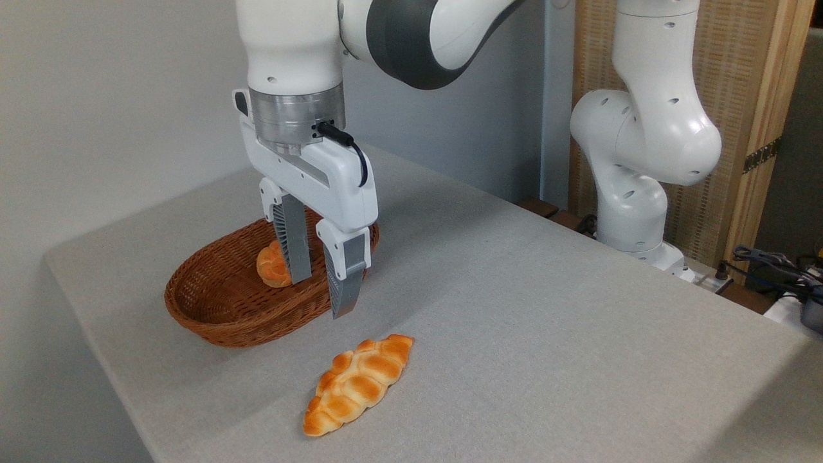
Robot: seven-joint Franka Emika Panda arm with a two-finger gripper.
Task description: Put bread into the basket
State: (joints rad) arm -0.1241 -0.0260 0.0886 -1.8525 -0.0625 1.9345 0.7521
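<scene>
The bread [358, 384], a long braided golden-orange loaf, lies on the grey table in front of the basket, outside it. The reddish-brown wicker basket [212, 302] sits at the left of the table. Inside it a small round bun [271, 267] shows partly behind one finger. My gripper [321, 297] hangs open above the basket's near right rim, fingers pointing down, with nothing between them. It stands above and behind the loaf, apart from it.
The arm's white base [633, 206] stands at the right rear edge of the table. Cables and gear [781, 273] lie beyond the far right edge. A wooden screen [739, 96] stands behind. The table's left and front edges are close to the basket and loaf.
</scene>
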